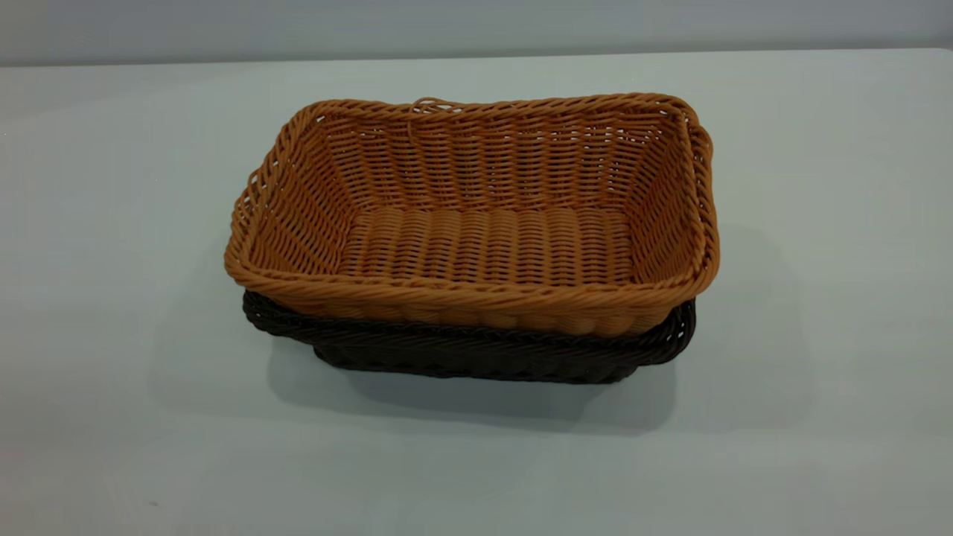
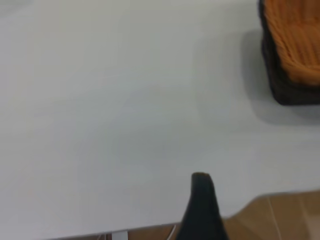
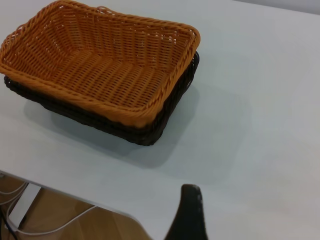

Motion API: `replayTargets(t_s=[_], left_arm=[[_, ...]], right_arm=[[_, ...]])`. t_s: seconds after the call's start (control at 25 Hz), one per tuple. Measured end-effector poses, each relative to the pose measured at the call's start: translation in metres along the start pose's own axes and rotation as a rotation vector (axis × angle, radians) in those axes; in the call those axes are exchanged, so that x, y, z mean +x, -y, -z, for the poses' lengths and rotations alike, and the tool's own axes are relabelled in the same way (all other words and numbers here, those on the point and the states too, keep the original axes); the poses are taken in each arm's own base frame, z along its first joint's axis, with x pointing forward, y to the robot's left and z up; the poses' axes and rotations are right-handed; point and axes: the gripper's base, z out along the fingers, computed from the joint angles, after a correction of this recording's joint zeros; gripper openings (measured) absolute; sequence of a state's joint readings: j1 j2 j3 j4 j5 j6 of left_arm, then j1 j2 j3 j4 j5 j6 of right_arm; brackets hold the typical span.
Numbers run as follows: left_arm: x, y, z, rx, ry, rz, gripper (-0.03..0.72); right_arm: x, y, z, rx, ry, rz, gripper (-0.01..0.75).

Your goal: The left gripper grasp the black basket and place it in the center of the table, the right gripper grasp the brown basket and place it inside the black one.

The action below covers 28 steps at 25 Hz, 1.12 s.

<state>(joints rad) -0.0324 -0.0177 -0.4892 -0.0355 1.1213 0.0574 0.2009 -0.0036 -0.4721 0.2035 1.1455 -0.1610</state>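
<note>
The brown basket sits nested inside the black basket in the middle of the white table. Only the black one's rim and lower wall show beneath it. Neither gripper shows in the exterior view. In the left wrist view, a dark part of my left gripper hangs over the table's edge, far from the stacked baskets. In the right wrist view, a dark part of my right gripper is above the table near its edge, well away from the brown basket and the black basket. Neither gripper holds anything.
The table edge and wooden floor show beyond the left gripper. Floor with white cables shows past the table edge in the right wrist view. Bare tabletop surrounds the baskets on all sides.
</note>
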Motion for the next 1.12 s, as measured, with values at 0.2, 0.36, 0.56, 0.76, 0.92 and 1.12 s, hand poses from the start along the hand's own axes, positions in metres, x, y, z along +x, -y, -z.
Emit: replayTargets(t_s=[0.2, 0.36, 0.56, 0.76, 0.92, 1.12], left_arm=[[0.0004, -0.0053, 0.0003, -0.058, 0.001, 0.067, 0.522], [0.0004, -0.0053, 0.0003, -0.059, 0.001, 0.076, 0.522], [0.0004, -0.0056, 0.0003, -0.062, 0.001, 0.077, 0.522], [0.0004, -0.0056, 0.0003, -0.062, 0.001, 0.077, 0.522], [0.0004, -0.0057, 0.0003, -0.063, 0.001, 0.076, 0.522], [0.0004, -0.0057, 0.0003, -0.063, 0.001, 0.076, 0.522]], right_arm=[[0.0000, 0.0000, 0.0000, 0.000, 0.000, 0.000, 0.565], [0.0000, 0.0000, 0.0000, 0.000, 0.000, 0.000, 0.565], [0.0000, 0.0000, 0.0000, 0.000, 0.000, 0.001, 0.565], [0.0000, 0.0000, 0.0000, 0.000, 0.000, 0.001, 0.565], [-0.0003, 0.0000, -0.0005, 0.028, 0.001, -0.016, 0.565], [-0.0003, 0.0035, -0.0014, 0.169, 0.001, -0.103, 0.565]])
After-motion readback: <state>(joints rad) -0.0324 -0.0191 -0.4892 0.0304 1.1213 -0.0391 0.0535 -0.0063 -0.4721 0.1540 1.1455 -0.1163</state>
